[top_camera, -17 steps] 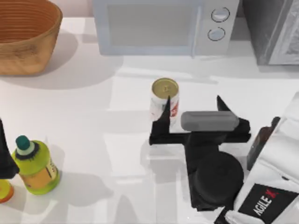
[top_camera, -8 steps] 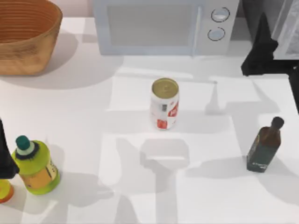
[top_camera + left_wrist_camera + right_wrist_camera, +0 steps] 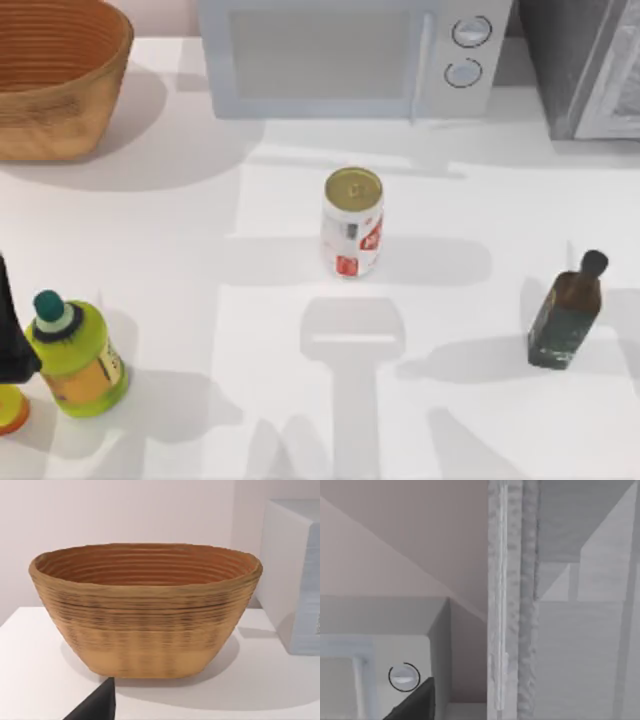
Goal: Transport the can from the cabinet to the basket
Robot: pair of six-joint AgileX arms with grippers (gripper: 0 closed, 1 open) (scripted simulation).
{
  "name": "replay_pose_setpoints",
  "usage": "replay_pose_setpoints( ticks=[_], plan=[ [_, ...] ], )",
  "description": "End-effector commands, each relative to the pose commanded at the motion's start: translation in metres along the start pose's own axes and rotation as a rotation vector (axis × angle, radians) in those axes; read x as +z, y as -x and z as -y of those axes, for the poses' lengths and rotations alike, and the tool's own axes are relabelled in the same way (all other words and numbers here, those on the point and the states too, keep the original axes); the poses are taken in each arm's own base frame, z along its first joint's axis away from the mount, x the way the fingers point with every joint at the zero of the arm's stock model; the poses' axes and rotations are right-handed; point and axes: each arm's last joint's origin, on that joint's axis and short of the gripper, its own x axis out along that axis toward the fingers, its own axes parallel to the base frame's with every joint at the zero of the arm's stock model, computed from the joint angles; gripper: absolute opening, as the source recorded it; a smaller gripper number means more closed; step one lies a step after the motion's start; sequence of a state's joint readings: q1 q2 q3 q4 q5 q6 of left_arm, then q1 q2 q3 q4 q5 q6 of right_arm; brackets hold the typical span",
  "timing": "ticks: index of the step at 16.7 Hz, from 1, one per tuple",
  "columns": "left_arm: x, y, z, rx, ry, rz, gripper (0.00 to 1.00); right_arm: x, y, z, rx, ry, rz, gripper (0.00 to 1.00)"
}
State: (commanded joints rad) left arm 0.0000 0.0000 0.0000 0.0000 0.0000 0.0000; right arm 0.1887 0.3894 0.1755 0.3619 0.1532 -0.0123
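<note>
Find the can [image 3: 352, 222] upright on the white counter [image 3: 200, 250] at about the middle of the top view, out in the open, well apart from the cabinet [image 3: 580, 70] at the upper right of the frame and equally far from the basket [image 3: 50, 80] at the upper left. Judge the first half done, then: out of the cabinet and set down, touched by nothing. Leave as not yet begun the second half, meaning the pick-up from the counter, the carry toward the upper left, and the drop into the basket, whose ribbed inside looks empty in the left wrist view. See the left gripper [image 3: 10, 335] only as a dark sliver at the left edge of the top view, just beside the yellow-green bottle [image 3: 75, 355] at the lower left, with its wrist camera looking straight at the basket wall and a side of the pale microwave [image 3: 350, 60]. Cannot tell whether its jaws are apart or together. Place the right gripper [image 3: 414, 704] out of the top view, facing the cabinet, going by its wrist view of the speckled cabinet edge and one round microwave knob; cannot tell the state of its jaws either, beyond holding no can. Note a dark bottle [image 3: 565, 310] at the right of the frame, clear of the likely path. Expect the left side, being nearer the basket, to suit the remaining carry.
</note>
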Motion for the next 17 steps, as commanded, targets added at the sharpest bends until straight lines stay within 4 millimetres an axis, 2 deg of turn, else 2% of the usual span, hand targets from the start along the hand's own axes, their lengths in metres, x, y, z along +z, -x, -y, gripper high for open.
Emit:
replay_pose_setpoints(
  ticks=[3, 7, 14, 17],
  plan=[
    [0.000, 0.000, 0.000, 0.000, 0.000, 0.000, 1.00, -0.028, 0.022, 0.012, -0.017, 0.009, -0.072, 1.00],
    [0.000, 0.000, 0.000, 0.000, 0.000, 0.000, 1.00, -0.054, 0.033, 0.019, -0.034, 0.006, -0.141, 1.00],
    [0.000, 0.000, 0.000, 0.000, 0.000, 0.000, 1.00, -0.056, 0.033, 0.019, -0.035, 0.005, -0.146, 1.00],
    [0.000, 0.000, 0.000, 0.000, 0.000, 0.000, 1.00, -0.045, 0.030, 0.023, -0.033, 0.004, -0.116, 1.00]
  ],
)
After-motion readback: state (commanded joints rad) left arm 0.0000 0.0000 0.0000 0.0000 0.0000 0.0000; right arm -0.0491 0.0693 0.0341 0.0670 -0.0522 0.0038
